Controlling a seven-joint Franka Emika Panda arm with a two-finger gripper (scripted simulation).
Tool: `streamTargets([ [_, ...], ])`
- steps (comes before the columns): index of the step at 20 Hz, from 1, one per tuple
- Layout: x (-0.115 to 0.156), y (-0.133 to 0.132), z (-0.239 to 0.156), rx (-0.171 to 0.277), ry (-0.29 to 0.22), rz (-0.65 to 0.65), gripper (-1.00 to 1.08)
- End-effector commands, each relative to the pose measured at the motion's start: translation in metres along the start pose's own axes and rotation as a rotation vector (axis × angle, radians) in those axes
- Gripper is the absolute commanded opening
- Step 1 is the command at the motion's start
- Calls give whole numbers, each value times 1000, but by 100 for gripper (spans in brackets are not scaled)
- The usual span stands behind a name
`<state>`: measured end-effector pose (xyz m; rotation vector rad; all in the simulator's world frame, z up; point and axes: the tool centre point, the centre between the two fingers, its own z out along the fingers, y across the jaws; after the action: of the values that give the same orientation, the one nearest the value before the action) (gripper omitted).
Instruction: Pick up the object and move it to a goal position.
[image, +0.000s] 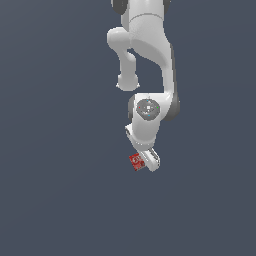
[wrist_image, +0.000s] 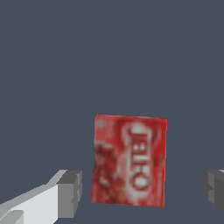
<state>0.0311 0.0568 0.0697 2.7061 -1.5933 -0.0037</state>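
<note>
The object is a small flat red box with white printed letters on its top, lying on the dark grey floor. In the exterior view the red box shows just at the exterior view's left of my white gripper, partly hidden by it. In the wrist view my gripper is open: one grey fingertip stands on one side of the box and the other fingertip on the other, neither touching it. The box lies between them, closer to the first.
The plain dark grey floor spreads all around. The white arm reaches down from the top of the exterior view. No goal marker shows.
</note>
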Motion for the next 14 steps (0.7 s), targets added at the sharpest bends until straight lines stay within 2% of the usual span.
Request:
streamTargets([
  [1,-1,-1,2,1,1,28,100],
  [14,-2,-2,18,2,1,49,100],
])
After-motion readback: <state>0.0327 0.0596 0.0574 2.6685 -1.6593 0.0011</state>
